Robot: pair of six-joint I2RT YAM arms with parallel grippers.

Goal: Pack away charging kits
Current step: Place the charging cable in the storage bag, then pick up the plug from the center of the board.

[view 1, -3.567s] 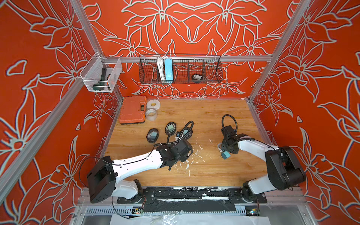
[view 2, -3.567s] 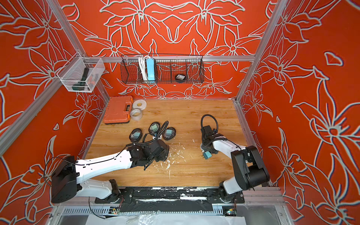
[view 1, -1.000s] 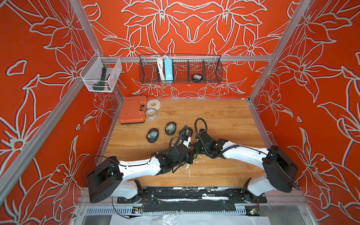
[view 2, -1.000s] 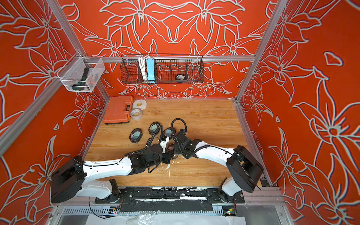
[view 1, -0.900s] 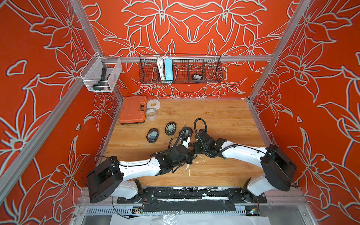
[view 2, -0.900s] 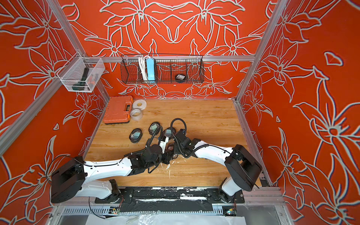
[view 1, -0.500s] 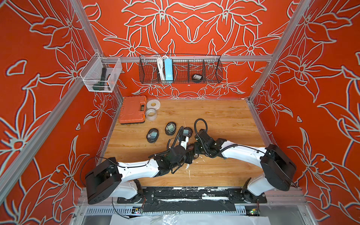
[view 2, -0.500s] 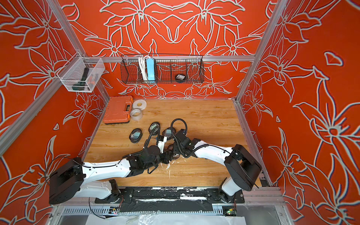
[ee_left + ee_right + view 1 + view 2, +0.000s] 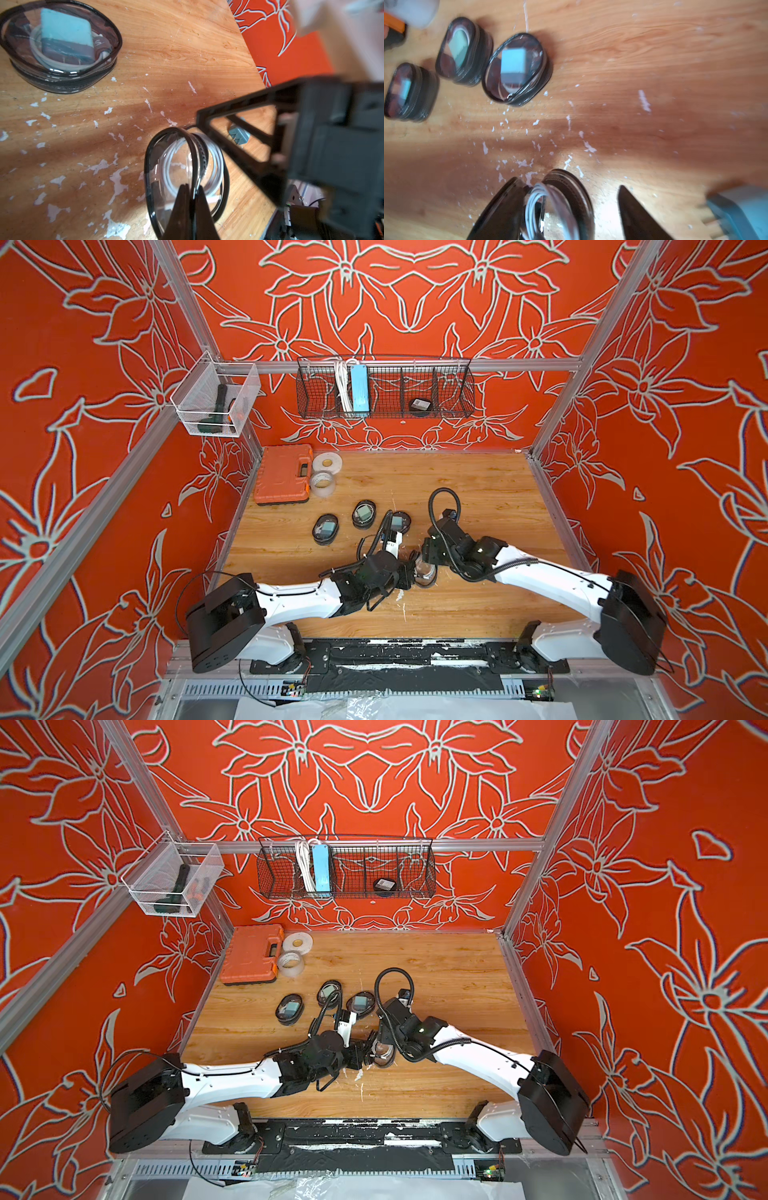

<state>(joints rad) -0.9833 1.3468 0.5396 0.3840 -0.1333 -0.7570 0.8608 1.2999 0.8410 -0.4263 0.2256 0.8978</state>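
Note:
A clear black-rimmed oval case point(image 9: 185, 172) stands open near the table's front middle, with a coiled white cable point(image 9: 537, 199) inside it. My left gripper point(image 9: 192, 188) is shut on the case's rim; in both top views it sits at the case point(image 9: 424, 572) point(image 9: 382, 1052). My right gripper point(image 9: 569, 185) is open, its fingers astride the case from the other side. A teal plug adapter point(image 9: 737, 209) point(image 9: 239, 136) lies on the wood just outside the case. Three closed cases point(image 9: 325, 529) point(image 9: 364, 514) point(image 9: 400, 522) each hold a teal plug.
An orange tool box point(image 9: 284, 472) and two tape rolls point(image 9: 324, 472) sit at the back left. A wire basket point(image 9: 453, 385) on the back wall holds a blue power strip point(image 9: 358, 387). A clear bin point(image 9: 216, 402) hangs on the left wall.
My right gripper's jaws have spread open at the held case within the last second. My right arm has moved back to the right, my left arm has barely shifted, and the left grip on the rim is unchanged.

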